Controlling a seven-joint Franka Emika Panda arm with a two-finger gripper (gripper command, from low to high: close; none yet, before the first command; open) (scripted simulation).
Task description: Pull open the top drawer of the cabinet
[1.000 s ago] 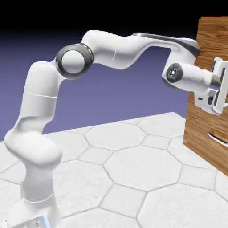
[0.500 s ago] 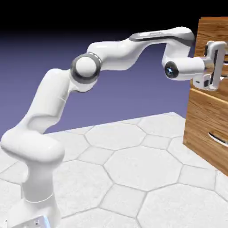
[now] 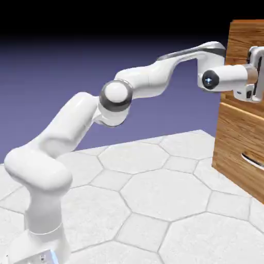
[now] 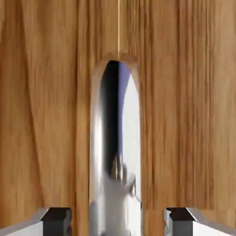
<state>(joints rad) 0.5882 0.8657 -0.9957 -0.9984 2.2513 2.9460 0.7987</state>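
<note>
The cabinet [image 3: 242, 154] of brown wood grain stands at the exterior view's right edge. My gripper [image 3: 257, 75] is pressed up against the top drawer [image 3: 238, 51], with its fingertips cut off by the picture's edge. In the hand view the wood front [image 4: 46, 115] fills the picture. The drawer's silver bar handle [image 4: 115, 152] runs up the middle, between my two grey fingertips [image 4: 57, 220]. The gripper [image 4: 117, 221] is open around that handle.
The lower drawer's silver handle [image 3: 252, 159] shows below the hand. A seam [image 3: 240, 109] separates the two drawer fronts. The white hexagon-tiled table [image 3: 154, 196] spreads out under the outstretched arm [image 3: 116, 98].
The hand has risen a little in front of the top drawer and moved in against it. The arm has stretched out to the right, and the open jaws have come around the handle.
</note>
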